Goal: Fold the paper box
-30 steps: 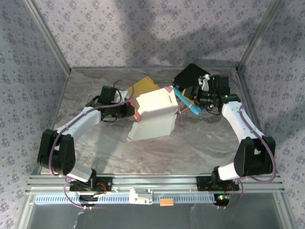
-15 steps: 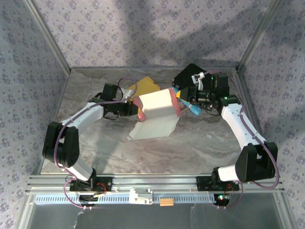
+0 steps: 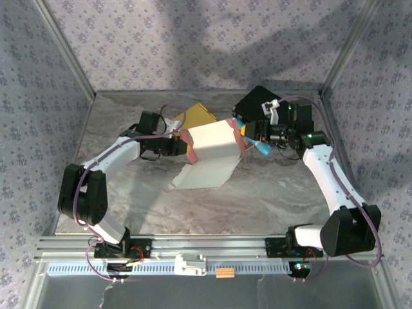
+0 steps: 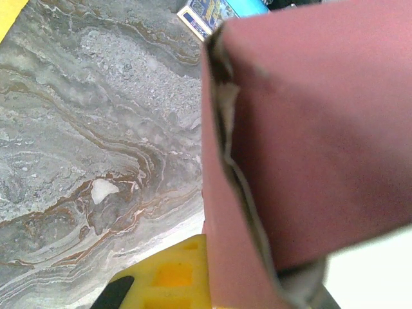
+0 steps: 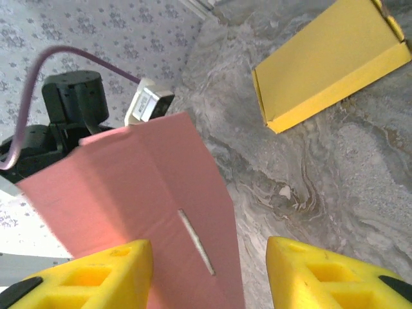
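Paper box (image 3: 209,145) propped up mid-scene on the worktop (image 3: 270,193), between both hands.
Probably light, floppy card: left hand (image 3: 181,145) pinches its left edge; right hand (image 5: 206,277) gapes wide around the right panel. Best gripped near creases.

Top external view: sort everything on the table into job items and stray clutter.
Job in hand:
paper box
left gripper, at the box's left edge
right gripper, fingers apart astride a pink panel

Lying about:
yellow carton
black box
blue object
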### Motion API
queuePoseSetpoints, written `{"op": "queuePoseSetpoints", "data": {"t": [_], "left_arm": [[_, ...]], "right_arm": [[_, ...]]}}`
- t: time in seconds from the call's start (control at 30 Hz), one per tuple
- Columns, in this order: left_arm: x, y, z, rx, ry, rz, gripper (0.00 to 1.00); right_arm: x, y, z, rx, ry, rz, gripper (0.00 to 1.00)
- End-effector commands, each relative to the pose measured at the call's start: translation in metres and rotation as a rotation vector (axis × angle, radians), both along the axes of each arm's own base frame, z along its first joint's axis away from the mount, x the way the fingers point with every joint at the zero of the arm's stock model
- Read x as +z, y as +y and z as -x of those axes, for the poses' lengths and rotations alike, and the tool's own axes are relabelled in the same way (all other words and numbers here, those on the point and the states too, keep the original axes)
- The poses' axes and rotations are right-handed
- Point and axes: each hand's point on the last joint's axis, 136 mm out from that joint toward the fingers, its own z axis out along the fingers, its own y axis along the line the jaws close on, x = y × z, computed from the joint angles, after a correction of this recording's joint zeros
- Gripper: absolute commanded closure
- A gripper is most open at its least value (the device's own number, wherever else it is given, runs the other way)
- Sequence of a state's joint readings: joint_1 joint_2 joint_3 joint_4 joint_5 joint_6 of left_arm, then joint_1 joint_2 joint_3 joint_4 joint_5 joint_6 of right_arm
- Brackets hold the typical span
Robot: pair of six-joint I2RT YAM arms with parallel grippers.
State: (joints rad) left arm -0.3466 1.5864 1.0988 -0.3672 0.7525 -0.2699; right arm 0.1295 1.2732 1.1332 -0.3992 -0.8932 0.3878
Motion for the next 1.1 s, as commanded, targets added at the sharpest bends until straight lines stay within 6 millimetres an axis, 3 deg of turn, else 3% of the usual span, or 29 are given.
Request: {"op": "queuePoseSetpoints", "data": {"t": [0.0,0.27,0.57,0.67,0.7,0.83,1.07], "left_arm": [[0.009,-0.004,0.0,-0.038,-0.002,0.034,1.0],[0.005,-0.008,0.0,-0.054,0.031,0.047,1.0],[0.007,-0.009,-0.003,-0.059,0.027,0.047,1.0],[0.008,-0.009,-0.004,-0.064,0.03,0.042,1.0],[0.008,-0.009,-0.003,-0.065,0.03,0.041,1.0],[0.009,-0.009,-0.003,-0.065,0.025,0.04,1.0],[0.013,-0.008,-0.004,-0.061,0.014,0.035,1.0]], "right_arm": [[0.028,-0.003,0.002,-0.014,-0.061,-0.039,0.48],[0.019,0.005,0.006,0.046,-0.033,-0.046,0.44],[0.008,0.014,0.007,0.097,-0.02,-0.012,0.47],[0.005,0.016,0.007,0.107,-0.014,-0.008,0.49],[0.015,0.017,0.005,0.11,-0.043,-0.005,0.5],[0.01,0.019,0.004,0.108,-0.045,0.032,0.57],[0.006,0.016,0.001,0.089,-0.068,0.137,0.61]]}}
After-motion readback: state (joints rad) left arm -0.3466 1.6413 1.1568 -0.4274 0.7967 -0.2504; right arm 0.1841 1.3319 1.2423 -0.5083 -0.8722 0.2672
